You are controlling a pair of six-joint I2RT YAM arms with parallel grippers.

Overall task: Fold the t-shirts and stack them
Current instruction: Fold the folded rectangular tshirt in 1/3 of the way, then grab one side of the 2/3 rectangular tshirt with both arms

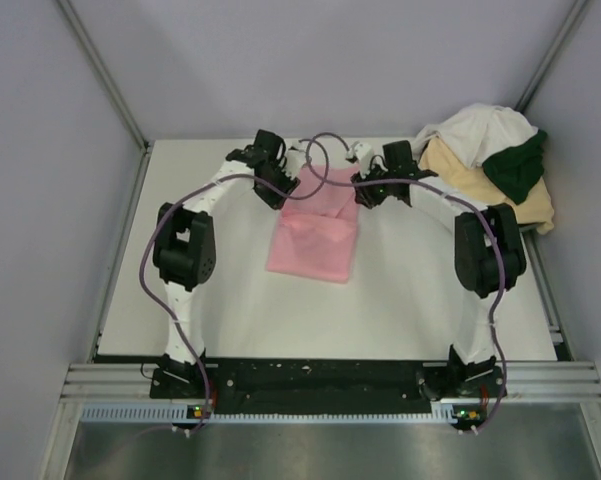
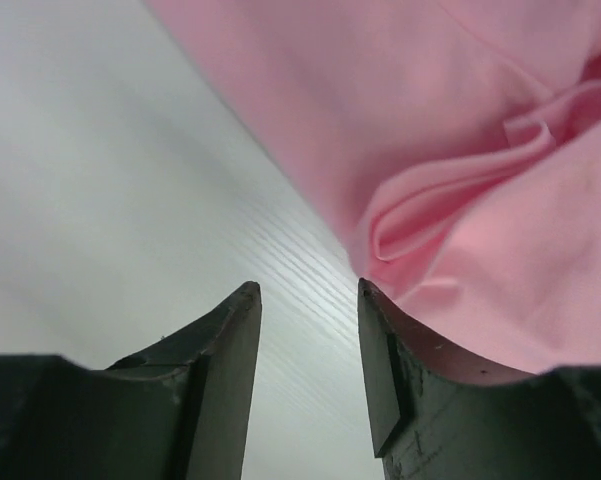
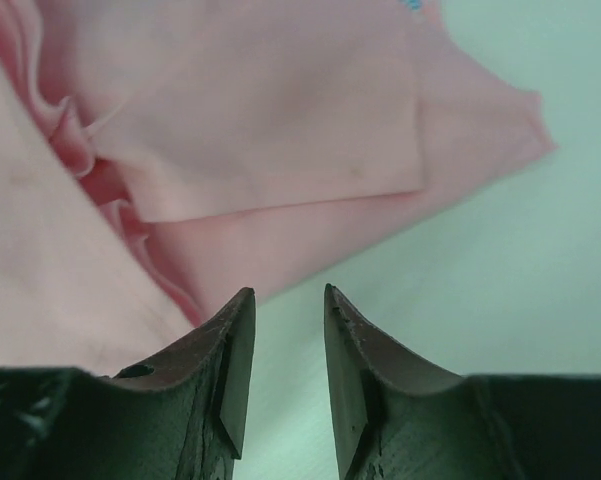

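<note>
**Top and wrist views.** The left gripper (image 2: 308, 287) is shown with its jaws parted by a narrow gap and nothing held. Bare table (image 2: 130, 160) is seen between them. The light pink t-shirt (image 2: 450, 130) lies at 1 o'clock of the gripper, just beside its fingers, and is bunched there into soft rolled creases. The right gripper (image 3: 287, 290) is likewise slightly parted and empty, with layered pink cloth at 11 o'clock. From above, the pink shirt is seen folded into a rough rectangle at the table's centre, the grippers over its 11 and 1 o'clock corners. At the table's 2 o'clock corner, a white t-shirt (image 1: 480, 128) and a dark green t-shirt (image 1: 518, 170) are heaped on a pale tan t-shirt (image 1: 470, 182).
</note>
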